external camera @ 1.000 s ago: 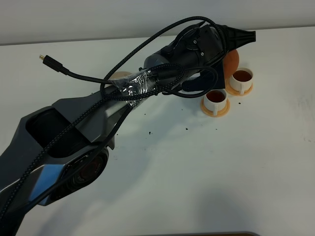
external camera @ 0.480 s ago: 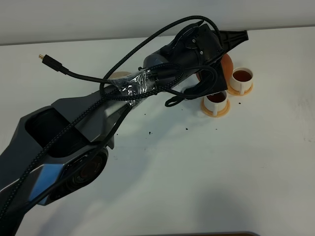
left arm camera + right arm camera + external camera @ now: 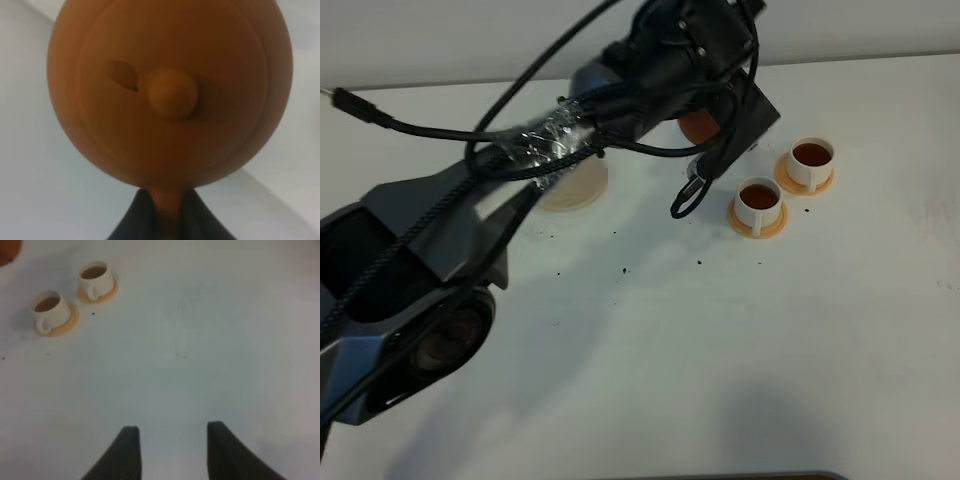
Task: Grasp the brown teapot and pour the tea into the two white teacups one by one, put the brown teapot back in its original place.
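Teapot (image 3: 170, 95), just one, handle pinched by left fingers (image 3: 202, 227); near cup (image 3: 759, 200) and far cup (image 3: 811, 160), two, both full; one coaster (image 3: 575, 185) left; right fingers (image 3: 125, 452) spread.

High view looks down on table (image 3: 740, 340); left wrist close above teapot (image 3: 170, 90); right wrist shares its teacups (image 3: 50, 307)

on the white tabletop (image 3: 740, 360) two orange saucers sit just beside each other, the nearer saucer (image 3: 744, 228) under one white teacup (image 3: 758, 203) and the farther saucer (image 3: 788, 185) under the other teacup (image 3: 811, 162), both holding brown tea. well apart from them lies a flat beige coaster (image 3: 575, 190), partly hidden by the arm above it. small dark specks (image 3: 621, 270) dot the bare surface between and in front of them.
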Robot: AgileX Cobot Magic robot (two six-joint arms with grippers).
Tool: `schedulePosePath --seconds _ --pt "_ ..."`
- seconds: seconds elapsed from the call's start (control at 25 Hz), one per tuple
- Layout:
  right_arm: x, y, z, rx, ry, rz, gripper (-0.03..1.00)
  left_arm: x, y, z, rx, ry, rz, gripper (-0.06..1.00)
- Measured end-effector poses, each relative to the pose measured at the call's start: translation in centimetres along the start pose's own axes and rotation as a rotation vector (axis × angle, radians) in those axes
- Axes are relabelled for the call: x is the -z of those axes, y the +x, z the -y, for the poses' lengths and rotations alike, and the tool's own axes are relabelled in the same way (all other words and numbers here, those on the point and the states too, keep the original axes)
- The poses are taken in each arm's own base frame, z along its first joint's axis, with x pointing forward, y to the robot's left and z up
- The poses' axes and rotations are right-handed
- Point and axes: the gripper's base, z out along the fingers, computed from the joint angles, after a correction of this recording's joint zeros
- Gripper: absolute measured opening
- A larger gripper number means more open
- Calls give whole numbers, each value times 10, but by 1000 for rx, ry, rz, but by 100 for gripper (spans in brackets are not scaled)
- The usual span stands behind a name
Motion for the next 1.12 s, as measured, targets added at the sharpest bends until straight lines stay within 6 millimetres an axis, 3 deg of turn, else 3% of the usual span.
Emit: schedulePosePath --seconds 0.2,0.36,0.84,1.0,1.12 --pt "0 0 0 0 0 0 31 12 15 15 250 155 -18 11" --pt "0 0 0 0 0 0 31 16 13 23 467 255 31 11" --pt "0 0 0 0 0 0 31 5 18 33 1019 404 195 11" --pt "0 0 0 0 0 0 31 2 21 36 1148 451 229 11" --pt "0 0 0 0 0 0 31 -5 12 43 1166 512 237 11"
